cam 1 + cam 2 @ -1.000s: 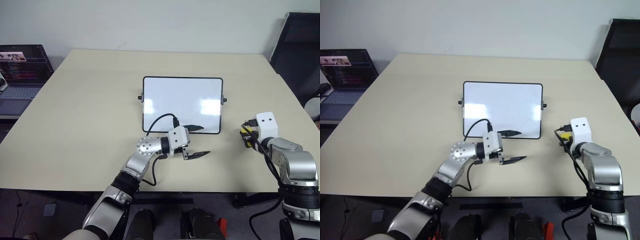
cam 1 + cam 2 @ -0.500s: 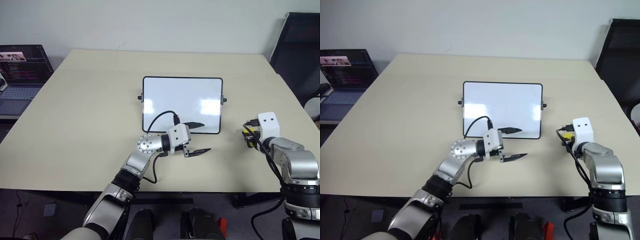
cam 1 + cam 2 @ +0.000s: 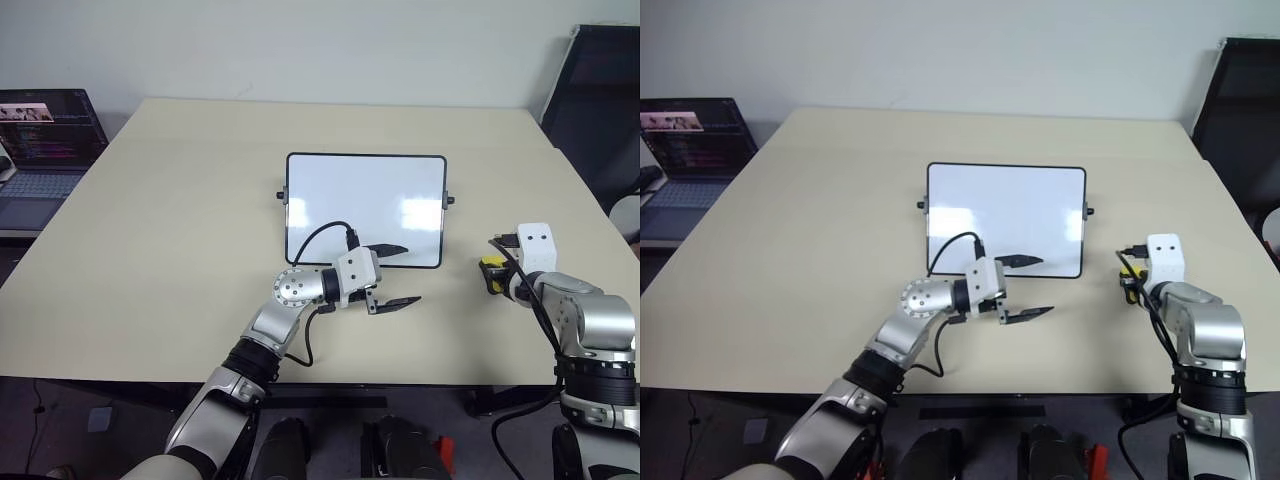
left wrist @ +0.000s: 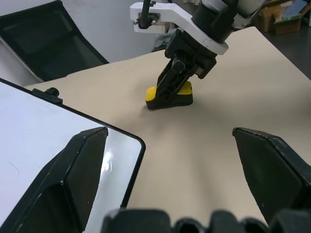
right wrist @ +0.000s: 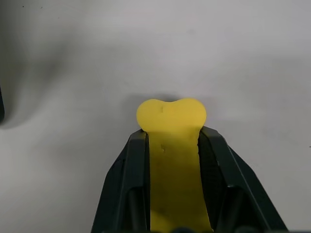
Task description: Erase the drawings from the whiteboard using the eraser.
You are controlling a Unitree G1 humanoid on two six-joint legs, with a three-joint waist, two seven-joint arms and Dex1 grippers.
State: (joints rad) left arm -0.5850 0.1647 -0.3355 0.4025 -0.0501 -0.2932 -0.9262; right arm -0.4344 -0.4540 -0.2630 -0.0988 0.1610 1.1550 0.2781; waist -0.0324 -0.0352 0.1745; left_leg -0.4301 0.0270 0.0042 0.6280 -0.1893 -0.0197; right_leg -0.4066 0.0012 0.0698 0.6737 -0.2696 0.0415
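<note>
The right claw (image 5: 172,145) is clenched on the eraser (image 5: 171,145). Its two black fingers squeeze the yellow block from both sides, and the rounded yellow tip pokes out in front. The left wrist view shows the eraser's black underside low over the worktop (image 3: 180,200); I cannot tell if it touches. I think the claw holds it this way so the black side can rub flat on the board.

The eraser sits at about 3 o'clock from the whiteboard (image 3: 365,205), well apart from its frame. So no rubbing is under way any more, I think.

The left claw (image 3: 392,275) is released and holds nothing. Its fingers point sideways toward the right arm. One finger reaches over the board's near edge, and the other hangs over the worktop at 6 o'clock from the board. Maybe it waits there to keep the board from sliding, but I am only guessing.

The drawings are very hard to see. One thin grey mark (image 4: 12,167) shows on the white in the left wrist view; the rest of the board looks bare. The left claw covers a bit of the near edge, so marks could hide there. A laptop (image 3: 45,150) is cut off at 9 o'clock.
</note>
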